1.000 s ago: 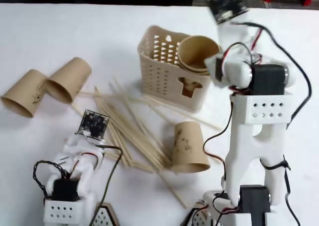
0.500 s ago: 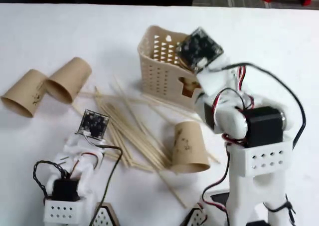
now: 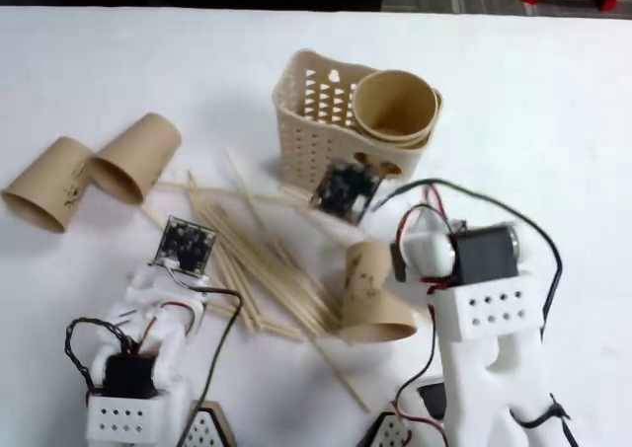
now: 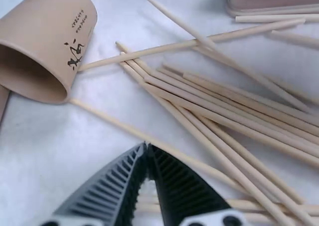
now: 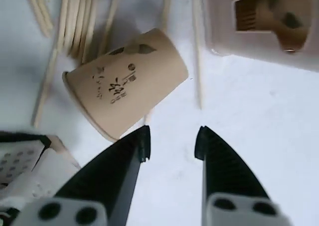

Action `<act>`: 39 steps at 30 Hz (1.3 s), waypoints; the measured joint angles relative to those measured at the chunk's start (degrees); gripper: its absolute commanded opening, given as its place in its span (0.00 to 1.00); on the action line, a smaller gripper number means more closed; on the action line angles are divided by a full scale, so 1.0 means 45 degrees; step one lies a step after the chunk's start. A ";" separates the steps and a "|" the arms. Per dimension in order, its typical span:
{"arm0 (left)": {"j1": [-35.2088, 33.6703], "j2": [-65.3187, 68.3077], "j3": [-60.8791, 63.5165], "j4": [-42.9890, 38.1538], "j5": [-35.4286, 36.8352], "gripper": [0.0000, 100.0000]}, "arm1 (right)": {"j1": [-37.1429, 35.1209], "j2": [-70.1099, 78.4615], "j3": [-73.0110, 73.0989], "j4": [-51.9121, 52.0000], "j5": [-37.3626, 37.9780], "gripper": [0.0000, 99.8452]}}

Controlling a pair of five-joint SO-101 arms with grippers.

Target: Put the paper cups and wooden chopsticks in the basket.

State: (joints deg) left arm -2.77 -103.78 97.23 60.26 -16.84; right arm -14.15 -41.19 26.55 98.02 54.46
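Observation:
A cream plastic basket (image 3: 316, 136) holds nested paper cups (image 3: 395, 107). One paper cup (image 3: 370, 294) (image 5: 124, 89) lies on its side just in front of it, beside the pile of wooden chopsticks (image 3: 257, 255) (image 4: 224, 106). My right gripper (image 5: 173, 138) hangs open just above the table, close to that cup's rim, with nothing between its fingers. Two more cups (image 3: 49, 186) (image 3: 133, 156) lie at the left. My left gripper (image 4: 148, 147) is shut and empty, low over the near end of the chopsticks, with the nearer left cup (image 4: 45, 41) ahead of it.
The right arm's white body (image 3: 484, 319) stands at the front right, the left arm's base (image 3: 128, 388) at the front left. Loose chopsticks (image 5: 197, 51) run along the basket's foot (image 5: 264, 26). White table (image 3: 553, 121) lies bare to the right of the basket.
The right arm has drawn back from above the basket and come down in front of it, over the lying cup. The left arm has kept still.

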 measured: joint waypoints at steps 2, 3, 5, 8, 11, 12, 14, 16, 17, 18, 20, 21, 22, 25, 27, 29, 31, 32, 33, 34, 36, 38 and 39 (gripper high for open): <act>0.0000 0.0000 0.0000 0.0000 0.0000 0.02 | 0.0000 0.0000 0.0547 0.0000 0.0762 0.18; 0.0000 0.0000 0.0000 0.0000 0.0000 0.02 | 0.0000 0.0000 0.0821 0.0000 0.1153 0.21; 0.0000 0.0000 0.0000 0.0000 0.0000 0.02 | 0.0000 0.0000 0.1309 0.0000 0.1778 0.28; 0.0000 0.0000 0.0000 0.0000 0.0000 0.02 | 0.0000 0.0000 0.1778 0.0000 0.2247 0.31; 0.0000 0.0000 0.0000 0.0000 0.0000 0.02 | -0.0430 0.0000 0.2129 0.0000 0.2364 0.30; 0.0000 0.0000 0.0000 0.0000 0.0000 0.02 | -0.0684 0.0000 0.2286 0.0000 0.2364 0.30; 0.0000 0.0000 0.0000 0.0000 0.0000 0.02 | -0.1328 0.0000 0.2579 0.0000 0.2364 0.30; 0.0000 0.0000 0.0000 0.0000 0.0000 0.02 | -0.2051 0.0000 0.2794 0.0000 0.2364 0.30; 0.0000 0.0000 0.0000 0.0000 0.0000 0.02 | -0.2364 0.0000 0.2833 0.0000 0.2364 0.30; 0.0000 0.0000 0.0000 0.0000 0.0000 0.02 | -0.2637 0.0000 0.2852 0.0000 0.2364 0.30; 0.0000 0.0000 0.0000 0.0000 0.0000 0.02 | -0.2969 0.0000 0.2852 0.0000 0.2364 0.30; 0.0000 0.0000 0.0000 0.0000 0.0000 0.02 | -0.3106 0.0000 0.2852 0.0000 0.2364 0.30; 0.0000 0.0000 0.0000 0.0000 0.0000 0.02 | -0.3263 0.0000 0.2852 0.0000 0.2364 0.30; 0.0000 0.0000 0.0000 0.0000 0.0000 0.02 | -0.3634 0.0000 0.3165 0.0000 0.2364 0.30; 0.0000 0.0000 0.0000 0.0000 0.0000 0.02 | -0.3888 0.0000 0.3536 0.0000 0.2364 0.30; 0.0000 0.0000 0.0000 0.0000 0.0000 0.02 | -0.4044 0.0000 0.3868 -0.0020 0.2364 0.30; 0.0000 0.0000 0.0000 0.0000 0.0000 0.02 | -0.4044 0.0000 0.3985 -0.0137 0.2364 0.30; 0.0000 0.0000 0.0000 0.0000 0.0000 0.02 | -0.4044 0.0000 0.3985 -0.0274 0.2364 0.30; 0.0000 0.0000 0.0000 0.0000 0.0000 0.02 | -0.4044 0.0000 0.3985 -0.0410 0.2364 0.30; 0.0000 0.0000 0.0000 0.0000 0.0000 0.02 | -0.4005 0.0000 0.3985 -0.0586 0.2364 0.30; 0.0000 0.0000 0.0000 0.0000 0.0000 0.02 | -0.3751 0.0000 0.4024 -0.1035 0.2364 0.30; 0.0000 0.0000 0.0000 0.0000 0.0000 0.02 | -0.3419 0.0000 0.4220 -0.1543 0.2364 0.30; 0.0000 0.0000 0.0000 0.0000 0.0000 0.02 | -0.3263 0.0000 0.4317 -0.1797 0.2364 0.30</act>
State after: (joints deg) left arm -2.77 -103.78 97.23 60.26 -16.84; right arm -28.84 -41.19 45.98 89.93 65.10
